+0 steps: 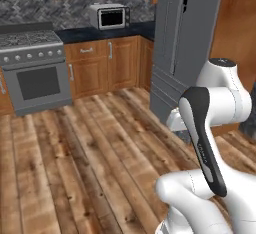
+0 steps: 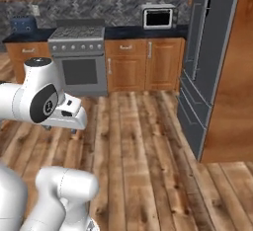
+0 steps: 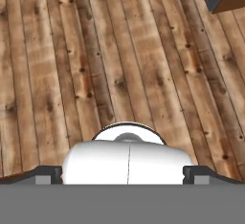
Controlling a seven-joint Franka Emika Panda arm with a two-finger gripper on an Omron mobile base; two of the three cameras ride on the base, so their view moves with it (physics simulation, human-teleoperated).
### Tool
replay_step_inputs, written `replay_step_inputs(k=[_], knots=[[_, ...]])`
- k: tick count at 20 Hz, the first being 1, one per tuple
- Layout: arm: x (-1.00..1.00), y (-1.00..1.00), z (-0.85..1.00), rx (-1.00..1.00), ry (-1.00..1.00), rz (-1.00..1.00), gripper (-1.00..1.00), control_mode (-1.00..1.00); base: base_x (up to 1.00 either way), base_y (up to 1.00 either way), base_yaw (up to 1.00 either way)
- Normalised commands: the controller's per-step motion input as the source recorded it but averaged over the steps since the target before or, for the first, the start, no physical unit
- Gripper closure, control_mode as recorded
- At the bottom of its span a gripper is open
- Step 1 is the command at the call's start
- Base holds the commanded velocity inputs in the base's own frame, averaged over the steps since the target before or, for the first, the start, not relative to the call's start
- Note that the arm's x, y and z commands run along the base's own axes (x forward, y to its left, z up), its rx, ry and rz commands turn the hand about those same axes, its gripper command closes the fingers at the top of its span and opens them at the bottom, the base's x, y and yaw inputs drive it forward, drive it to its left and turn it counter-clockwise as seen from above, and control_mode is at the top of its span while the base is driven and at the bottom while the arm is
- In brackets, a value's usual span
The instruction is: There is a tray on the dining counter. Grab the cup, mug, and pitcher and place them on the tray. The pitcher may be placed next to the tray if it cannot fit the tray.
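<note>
Stove, microwave, fridge, wood floor.

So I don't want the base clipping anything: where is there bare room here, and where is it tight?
The wooden floor is bare from the stove and cabinets across to the fridge. The dark countertop between stove and microwave is bare too. Tightest: beside the fridge's corner, near the arm.

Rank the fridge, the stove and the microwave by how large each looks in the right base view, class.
1. Fridge, tallest and nearest.
2. Stove, farther back.
3. Microwave, clearly smallest.
The fridge's nearness enlarges it, so apparent size only.
</note>
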Motion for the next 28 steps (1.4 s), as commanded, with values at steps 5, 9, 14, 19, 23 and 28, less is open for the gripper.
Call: replay_step_inputs(k=[5,9,14,19,23,28], knots=[[0.0,0.0,0.0,0.0,0.0,0.0,-1.0,1.0,1.0,0.21,0.14],[0.0,0.0,0.0,0.0,0.0,0.0,-1.0,1.0,1.0,0.19,0.14],[0.0,0.0,0.0,0.0,0.0,0.0,-1.0,1.0,1.0,0.17,0.13],[0.0,0.0,0.0,0.0,0.0,0.0,-1.0,1.0,1.0,0.12,0.08],[0.0,0.0,0.0,0.0,0.0,0.0,-1.0,1.0,1.0,0.11,0.0],[0.0,0.0,0.0,0.0,0.0,0.0,-1.0,1.0,1.0,0.15,-0.11]])
